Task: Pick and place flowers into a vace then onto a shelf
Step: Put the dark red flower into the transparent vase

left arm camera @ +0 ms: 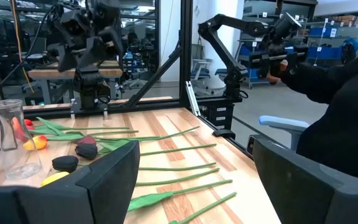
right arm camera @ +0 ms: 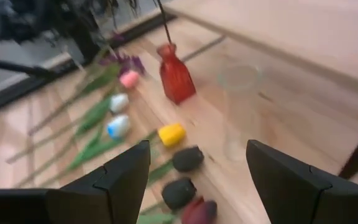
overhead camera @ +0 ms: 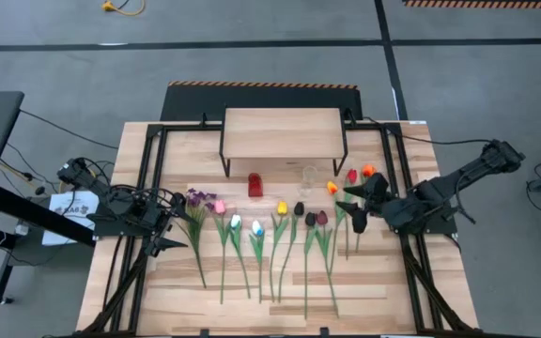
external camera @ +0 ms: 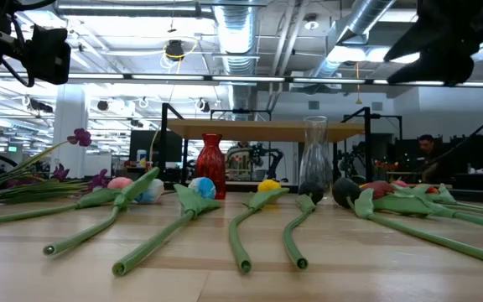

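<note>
The flowers [overhead camera: 270, 230] lie in a row on the plank table, heads toward the far edge, stems toward the near edge [external camera: 250, 201]. A red vase [overhead camera: 255, 185] and a clear glass vase [overhead camera: 308, 176] stand upright in front of the shelf [overhead camera: 280, 131]. My left gripper [overhead camera: 177, 223] hovers open beside the purple sprigs at the row's left end [left arm camera: 194, 146]. My right gripper [overhead camera: 346, 207] hovers open above the tulip heads at the row's right end; its wrist view [right arm camera: 197, 149] looks down on the yellow and dark heads [right arm camera: 173, 134] and both vases.
Black frame rails [overhead camera: 153, 178] run along both table sides. The shelf's thin black legs [overhead camera: 225, 160] stand just behind the vases. A person in dark clothing [left arm camera: 347, 93] sits beyond the table's right side. Bare planks lie near the front edge [overhead camera: 383, 300].
</note>
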Robot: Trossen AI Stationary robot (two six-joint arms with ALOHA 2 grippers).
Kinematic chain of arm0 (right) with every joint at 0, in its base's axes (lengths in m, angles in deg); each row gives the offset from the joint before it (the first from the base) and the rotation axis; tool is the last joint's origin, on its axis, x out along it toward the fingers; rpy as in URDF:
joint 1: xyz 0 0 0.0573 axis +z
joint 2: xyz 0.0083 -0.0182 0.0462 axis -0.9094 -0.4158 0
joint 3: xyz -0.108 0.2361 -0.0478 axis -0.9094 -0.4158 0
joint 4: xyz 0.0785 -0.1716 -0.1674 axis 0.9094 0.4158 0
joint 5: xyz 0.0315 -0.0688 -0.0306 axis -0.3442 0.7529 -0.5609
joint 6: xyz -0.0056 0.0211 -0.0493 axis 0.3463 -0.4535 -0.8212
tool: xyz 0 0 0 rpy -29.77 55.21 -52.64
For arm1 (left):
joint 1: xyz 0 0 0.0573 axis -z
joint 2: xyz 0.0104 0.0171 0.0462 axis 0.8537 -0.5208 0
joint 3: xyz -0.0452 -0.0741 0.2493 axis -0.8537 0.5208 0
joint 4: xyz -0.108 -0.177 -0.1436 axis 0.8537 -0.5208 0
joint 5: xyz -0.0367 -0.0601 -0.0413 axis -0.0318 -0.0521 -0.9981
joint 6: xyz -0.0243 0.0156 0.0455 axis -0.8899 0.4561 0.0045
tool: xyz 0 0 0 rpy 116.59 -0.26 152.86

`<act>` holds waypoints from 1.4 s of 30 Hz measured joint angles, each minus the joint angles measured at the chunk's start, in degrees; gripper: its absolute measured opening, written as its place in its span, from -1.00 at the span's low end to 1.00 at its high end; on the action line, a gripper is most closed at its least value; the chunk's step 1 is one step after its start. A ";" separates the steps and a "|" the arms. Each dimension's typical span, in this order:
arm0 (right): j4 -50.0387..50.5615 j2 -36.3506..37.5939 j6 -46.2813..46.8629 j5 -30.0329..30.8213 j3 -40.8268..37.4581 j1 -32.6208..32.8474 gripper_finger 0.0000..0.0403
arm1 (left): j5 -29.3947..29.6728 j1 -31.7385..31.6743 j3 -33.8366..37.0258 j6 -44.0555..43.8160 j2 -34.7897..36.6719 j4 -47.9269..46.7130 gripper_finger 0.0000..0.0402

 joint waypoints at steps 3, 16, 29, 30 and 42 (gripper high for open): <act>0.63 -2.77 0.60 -1.45 0.00 0.00 0.29 | 0.01 0.01 -0.01 0.00 0.00 0.02 0.51; 0.95 -11.61 13.34 -18.06 0.00 0.00 0.29 | 0.00 -0.01 -0.01 0.01 -0.01 0.00 0.51; -0.35 -23.81 22.06 -19.38 0.00 0.00 0.29 | 0.00 -0.01 0.01 0.02 -0.02 0.00 0.51; -1.01 -24.72 22.80 -19.37 0.00 0.00 0.29 | 0.00 -0.01 0.01 0.00 0.00 0.00 0.51; -10.94 -32.83 28.42 -19.34 0.00 -0.02 0.29 | 0.00 0.00 0.01 0.01 -0.02 0.00 0.51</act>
